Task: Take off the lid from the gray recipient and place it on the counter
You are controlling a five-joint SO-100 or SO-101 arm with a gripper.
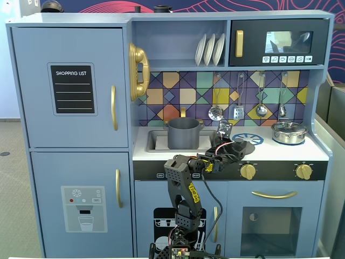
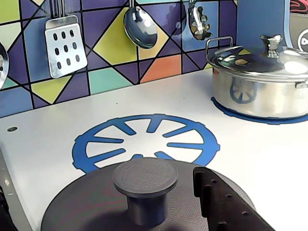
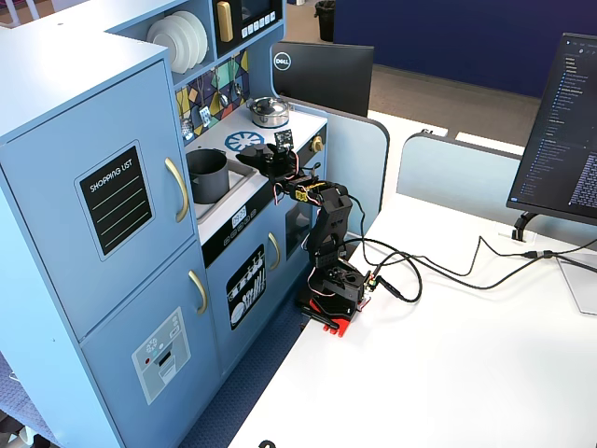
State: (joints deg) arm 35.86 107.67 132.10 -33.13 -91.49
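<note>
1. The gripper [image 1: 233, 145] is reaching over the counter [image 1: 269, 151] with the lid [image 2: 86, 207] at its tip; in the wrist view one black finger [image 2: 216, 202] is lying across the lid's right side, beside the knob [image 2: 144, 185].
2. The second finger is only partly showing at the lower left edge, so I cannot tell whether the jaws are pinching the lid or standing spread around it.
3. The lid is sitting low over the counter's front edge, just in front of the printed burner [image 2: 144, 139]; whether it is touching the white surface is unclear.
4. The pot [image 1: 184, 133] is standing uncovered in the sink [image 1: 153, 141] at the counter's left end, well apart from the lid.
5. A silver pot [image 2: 260, 79] with its own lid is resting on a second blue ring near the counter's back right corner.
6. The counter is flat and white, and a tiled wall of coloured triangles is rising behind it, with a slotted spatula [image 2: 65, 45] and a ladle [image 2: 140, 26] hanging there.
7. The lid is matte, dark gray and slightly domed, with finely ribbed texture on its round knob; the silver pot is shining and mirroring the blue ring.
8. The toy kitchen [image 3: 84, 224] is standing beside a white desk [image 3: 448, 373] carrying the arm's base, cables and a monitor [image 3: 564, 131].
</note>
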